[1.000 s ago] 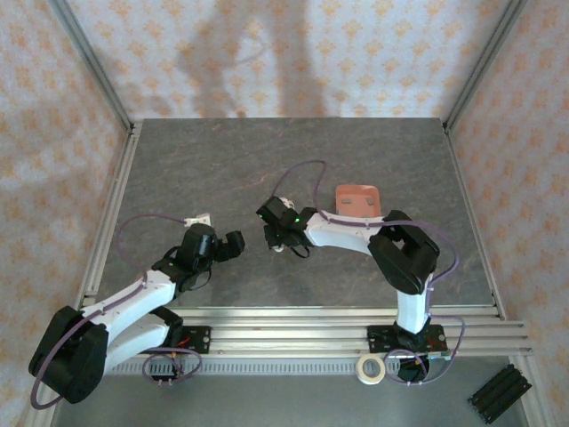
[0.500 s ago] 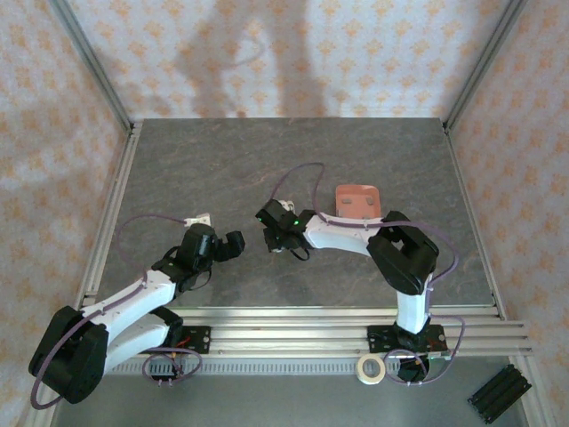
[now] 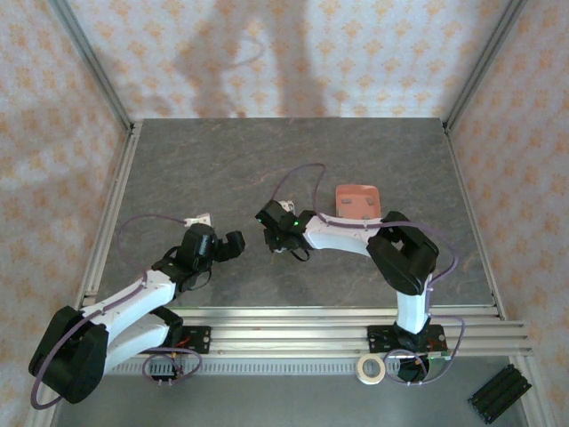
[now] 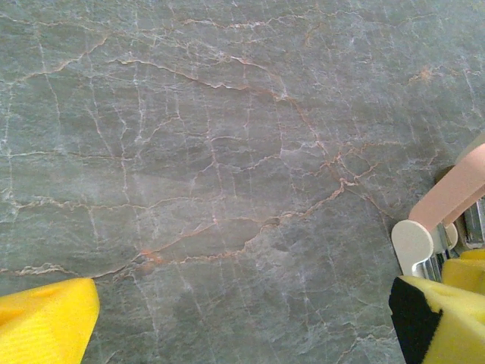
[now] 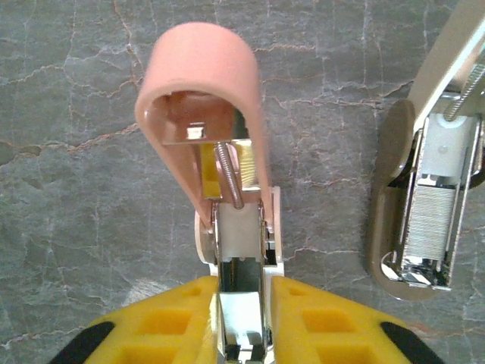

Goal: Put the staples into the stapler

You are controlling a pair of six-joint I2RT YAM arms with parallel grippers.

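Note:
In the right wrist view my right gripper (image 5: 241, 292) is shut on the stapler (image 5: 220, 114). Its yellow fingers (image 5: 151, 334) press both sides of the slim silver channel. The pale pink lid is swung up and away, baring a spring. To the right on the table lies another opened piece, a beige base (image 5: 386, 220) with a silver channel. A ridged strip of staples (image 5: 433, 216) sits in that channel. My left gripper (image 4: 242, 318) stands wide open over bare table, and a pink arm of the stapler (image 4: 451, 193) shows at that view's right edge. From above, the right gripper (image 3: 277, 228) faces the left gripper (image 3: 233, 242) mid-table.
A salmon-pink tray (image 3: 357, 199) lies behind the right arm. The small white piece behind the left wrist is its camera. A tape roll (image 3: 370, 368) and a black block (image 3: 498, 393) sit off the table at the near right.
The right gripper with the stapler has shifted slightly toward the arms' bases. A pale bit now shows at its far side. The left arm has not moved.

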